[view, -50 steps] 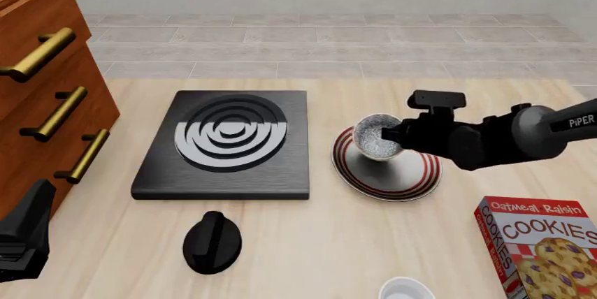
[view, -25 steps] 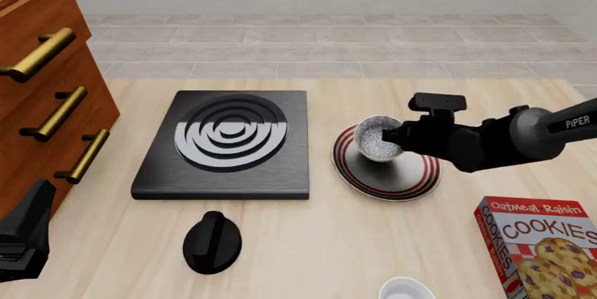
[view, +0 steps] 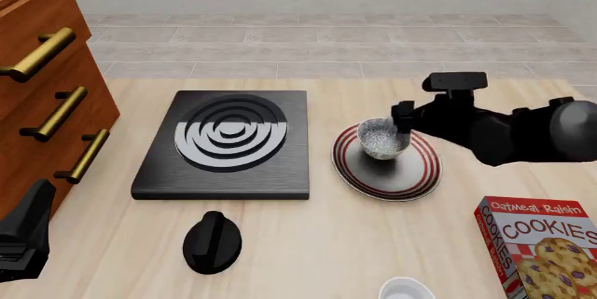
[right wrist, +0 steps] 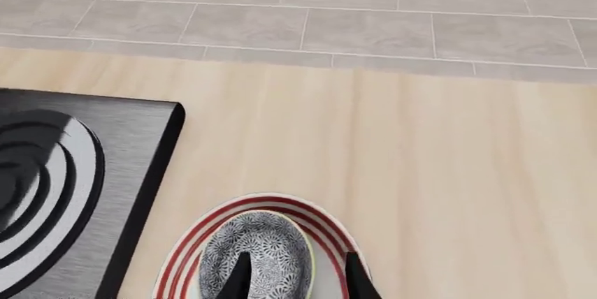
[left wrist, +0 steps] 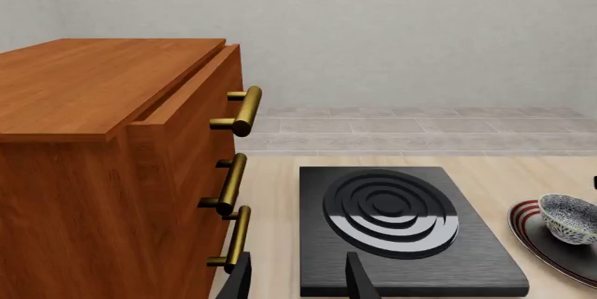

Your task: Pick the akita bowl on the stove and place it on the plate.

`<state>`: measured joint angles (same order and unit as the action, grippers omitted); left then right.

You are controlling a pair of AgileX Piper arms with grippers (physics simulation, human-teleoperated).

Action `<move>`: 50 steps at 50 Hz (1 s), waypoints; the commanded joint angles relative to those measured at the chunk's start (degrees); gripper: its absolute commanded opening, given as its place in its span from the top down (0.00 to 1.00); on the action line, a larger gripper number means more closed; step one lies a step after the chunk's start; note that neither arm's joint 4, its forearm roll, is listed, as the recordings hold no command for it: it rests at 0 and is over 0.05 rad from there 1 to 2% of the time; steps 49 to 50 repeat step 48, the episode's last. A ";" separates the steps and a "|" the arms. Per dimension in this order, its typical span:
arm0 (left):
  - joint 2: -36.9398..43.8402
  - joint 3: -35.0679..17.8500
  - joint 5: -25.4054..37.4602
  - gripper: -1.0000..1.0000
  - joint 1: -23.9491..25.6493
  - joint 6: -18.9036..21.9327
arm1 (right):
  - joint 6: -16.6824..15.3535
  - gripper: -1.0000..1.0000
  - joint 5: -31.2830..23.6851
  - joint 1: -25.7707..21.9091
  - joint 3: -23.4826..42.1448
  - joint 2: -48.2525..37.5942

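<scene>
From left to right we see the idle left gripper, its jaws parted on nothing; the stove, now bare; and the akita bowl resting on the plate. The right gripper hangs just above the bowl's far rim, jaws spread and released. We judge the placement done, with only withdrawal left.

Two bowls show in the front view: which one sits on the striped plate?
The akita bowl, speckled grey inside, sits on the plate by the right claw. The plain white bowl rests on the table at the near edge.
</scene>
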<state>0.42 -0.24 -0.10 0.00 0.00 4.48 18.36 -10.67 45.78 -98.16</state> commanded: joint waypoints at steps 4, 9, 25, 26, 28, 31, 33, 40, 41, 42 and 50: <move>0.00 0.00 0.00 0.00 0.00 0.00 | -0.99 0.00 -0.72 -0.62 -2.10 7.67; 0.00 0.00 0.00 0.00 0.00 0.00 | -3.35 0.00 1.30 -1.84 -5.06 11.71; 0.00 0.00 0.00 0.00 0.00 0.00 | -7.51 0.00 10.61 -1.68 -15.16 17.47; 0.00 0.00 0.00 0.00 0.00 0.00 | -7.89 0.00 11.06 -1.70 -15.67 18.01; 0.00 0.00 0.00 0.00 0.00 0.00 | -8.15 0.00 12.87 -1.39 -17.45 20.34; 0.00 0.00 0.00 0.00 0.00 0.00 | -7.32 0.00 17.97 -1.92 -21.49 24.13; 0.00 0.00 0.00 0.00 0.00 0.00 | -6.25 0.00 19.00 -1.83 -22.26 24.43; 0.00 0.00 0.00 0.00 0.00 0.00 | -6.36 0.00 26.10 -1.82 -28.12 28.27; 0.00 0.00 0.00 0.00 0.00 0.00 | -6.70 0.00 26.92 -1.20 -28.74 28.95; 0.00 0.00 0.00 0.00 0.00 0.00 | -5.31 0.00 27.85 -1.51 -29.70 29.89; 0.00 0.00 0.00 0.00 0.00 0.00 | -6.34 0.00 30.96 -1.26 -31.42 29.18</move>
